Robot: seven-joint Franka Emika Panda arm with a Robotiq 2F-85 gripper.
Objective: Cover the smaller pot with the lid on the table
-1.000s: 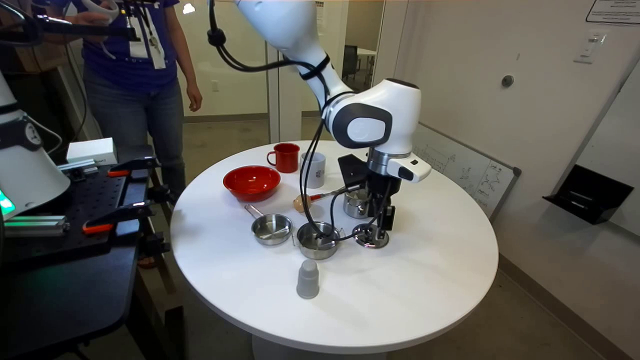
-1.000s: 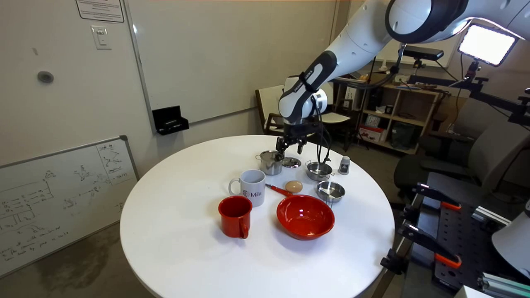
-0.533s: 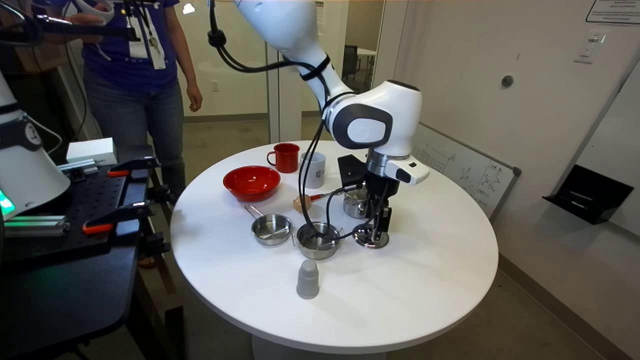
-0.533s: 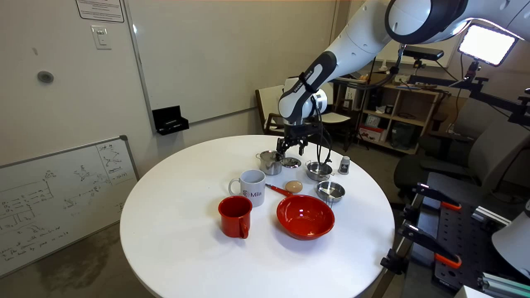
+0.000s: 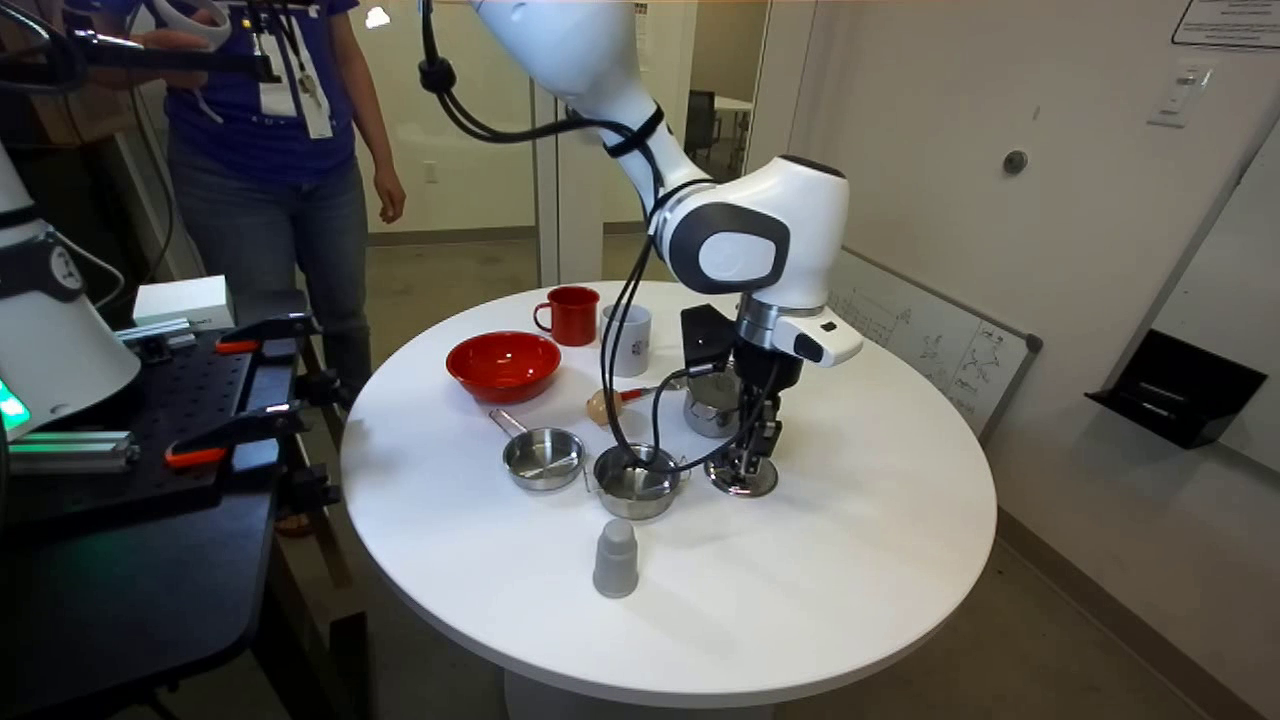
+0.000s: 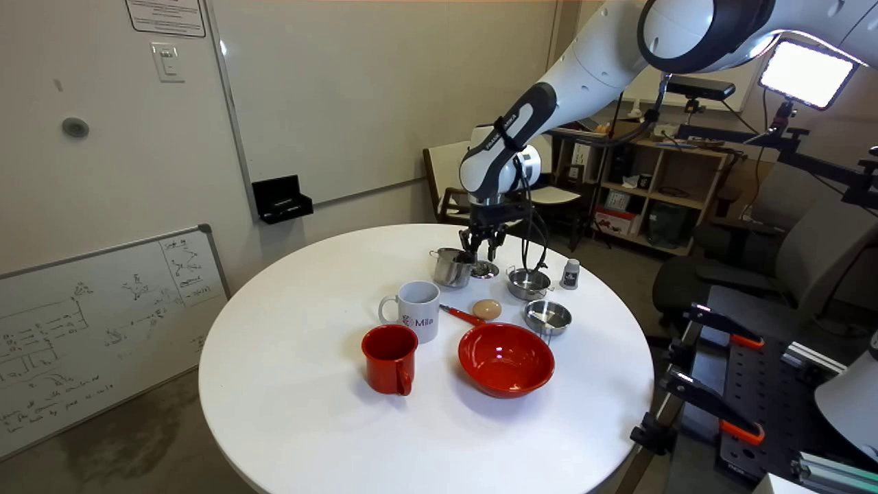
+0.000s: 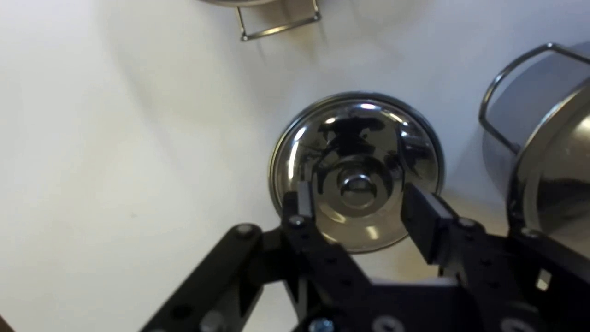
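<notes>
Pot (image 6: 451, 270) uncovered; lid (image 6: 485, 272), in an exterior view, toward far bench edge (image 6: 384, 239). Tool (image 7: 357, 196) parted; grasp, covering likely remain.

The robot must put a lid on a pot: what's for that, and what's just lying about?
For the job: lid, tall steel pot, robot's open jaws

Lying about: low steel pot, steel pan, red bowl, red mug, white mug, gray bottle, red-handled tool, egg-shaped thing

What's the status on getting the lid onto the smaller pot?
Hand open over the lid, not gripping it. Lid flat on the table, pot uncovered. Pot close beside the hand; contact unclear.
</notes>
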